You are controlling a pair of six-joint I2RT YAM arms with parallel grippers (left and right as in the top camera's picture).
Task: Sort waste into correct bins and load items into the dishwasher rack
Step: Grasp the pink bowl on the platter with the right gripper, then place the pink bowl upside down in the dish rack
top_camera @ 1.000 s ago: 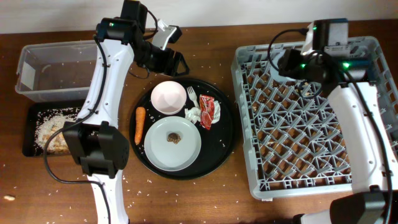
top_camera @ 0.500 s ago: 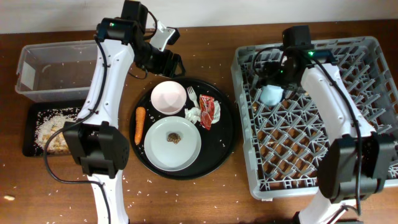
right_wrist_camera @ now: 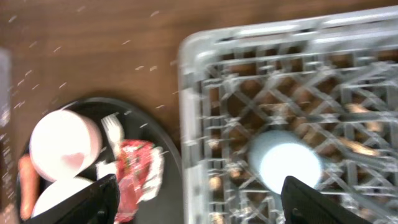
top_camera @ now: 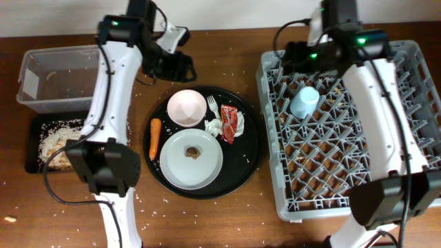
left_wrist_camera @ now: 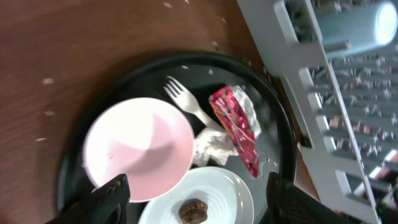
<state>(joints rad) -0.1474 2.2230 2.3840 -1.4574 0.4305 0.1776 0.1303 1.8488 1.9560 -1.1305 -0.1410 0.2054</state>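
Note:
The light-blue cup (top_camera: 304, 101) lies tilted in the far left part of the grey dishwasher rack (top_camera: 270, 172), and shows in the right wrist view (right_wrist_camera: 285, 160). My right gripper (top_camera: 298, 54) is open and empty above the rack's far left corner. My left gripper (top_camera: 180, 65) is open and empty, hovering beyond the white bowl (top_camera: 187, 108). On the round black tray (top_camera: 248, 162) lie the bowl, the orange carrot (top_camera: 156, 138), the red-and-white wrapper (top_camera: 231, 122), the crumpled napkin (top_camera: 214, 127) and the grey plate (top_camera: 207, 172) with the brown lump (top_camera: 193, 153).
A white plastic fork (top_camera: 213, 107) lies beside the bowl. The clear tub (top_camera: 58, 79) stands at the far left. In front of it is the black rectangular tray (top_camera: 33, 131) with rice (top_camera: 52, 141) in it. Loose grains are scattered over the wooden table.
The right gripper has let go of the cup in the rack and pulled back toward the far edge. The left gripper has shifted slightly left.

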